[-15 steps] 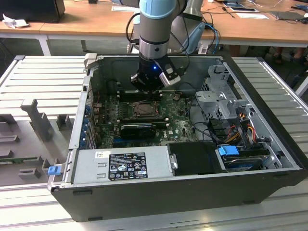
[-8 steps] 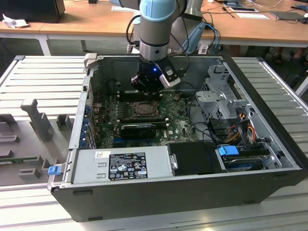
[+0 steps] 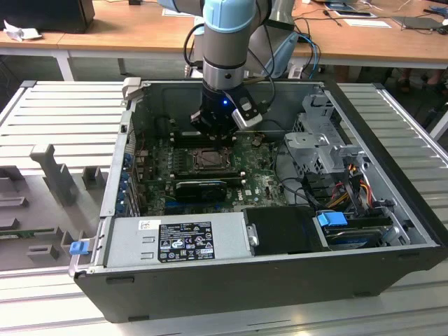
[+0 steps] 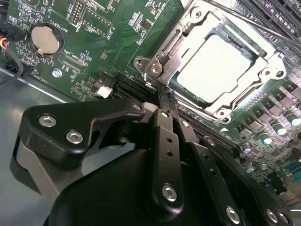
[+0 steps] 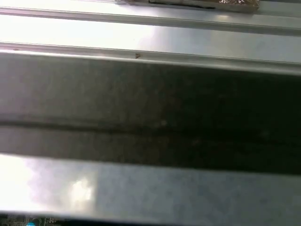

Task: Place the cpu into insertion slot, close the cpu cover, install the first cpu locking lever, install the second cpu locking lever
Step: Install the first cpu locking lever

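The cpu (image 4: 216, 66) lies in the insertion slot (image 3: 210, 159), its pale silvery face showing through the window of the cpu cover (image 4: 249, 92). The cover's metal frame lies flat over the chip. A thin locking lever (image 4: 263, 26) runs along one side of the socket, and another lever (image 4: 167, 44) runs beside the near side. My gripper (image 4: 162, 94) is shut, its black fingertips pressed together right at the socket's hinge corner. In the exterior view the gripper (image 3: 213, 136) hangs straight down inside the open computer case, just above the socket.
Green motherboard (image 4: 117, 28) with a coin battery (image 4: 45, 37) surrounds the socket. A long black card (image 3: 201, 185) lies just in front, with the grey power supply (image 3: 175, 241) beyond it. The drive cage (image 3: 322, 147) and cables (image 3: 350, 189) fill the exterior view's right. Case walls enclose it all.
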You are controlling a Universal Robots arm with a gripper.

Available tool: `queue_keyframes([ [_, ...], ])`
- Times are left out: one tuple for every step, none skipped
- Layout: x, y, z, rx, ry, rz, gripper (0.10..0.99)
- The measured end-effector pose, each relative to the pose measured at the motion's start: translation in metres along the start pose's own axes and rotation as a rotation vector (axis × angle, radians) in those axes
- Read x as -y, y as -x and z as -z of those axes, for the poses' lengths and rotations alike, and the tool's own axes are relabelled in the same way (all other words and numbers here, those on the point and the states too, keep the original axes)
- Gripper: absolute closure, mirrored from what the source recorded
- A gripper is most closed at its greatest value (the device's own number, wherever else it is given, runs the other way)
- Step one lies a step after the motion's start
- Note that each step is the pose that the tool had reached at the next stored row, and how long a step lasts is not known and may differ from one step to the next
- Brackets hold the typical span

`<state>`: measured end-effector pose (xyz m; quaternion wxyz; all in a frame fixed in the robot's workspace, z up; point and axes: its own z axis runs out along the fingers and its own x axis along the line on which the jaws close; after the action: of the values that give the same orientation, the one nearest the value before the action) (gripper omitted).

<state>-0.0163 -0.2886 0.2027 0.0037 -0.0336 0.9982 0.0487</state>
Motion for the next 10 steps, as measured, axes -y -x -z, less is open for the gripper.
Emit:
queue_keyframes([
  [0.0000,0.0000,-0.0002,0.0000,0.000,0.000,0.980],
  [-0.0002,0.0002,-0.0013,0.0012,0.002,0.000,0.980],
  [-0.0001,0.0002,-0.0013,0.0006,0.000,0.000,0.980],
  [0.0002,0.0000,-0.0016,-0.0001,-0.001,0.000,0.980],
  [0.0002,0.0000,-0.0015,-0.0001,-0.001,0.000,0.980],
  [0.0002,0.0001,-0.0015,-0.0001,0.000,0.000,0.980],
  [0.0002,0.0001,-0.0016,-0.0001,0.000,0.000,0.980],
  [0.0002,0.0001,-0.0012,-0.0001,0.001,0.000,0.980],
  [0.0001,0.0002,-0.0001,0.0003,0.002,0.000,0.980],
  [-0.0001,0.0002,0.0012,0.0001,0.002,0.000,0.980],
])
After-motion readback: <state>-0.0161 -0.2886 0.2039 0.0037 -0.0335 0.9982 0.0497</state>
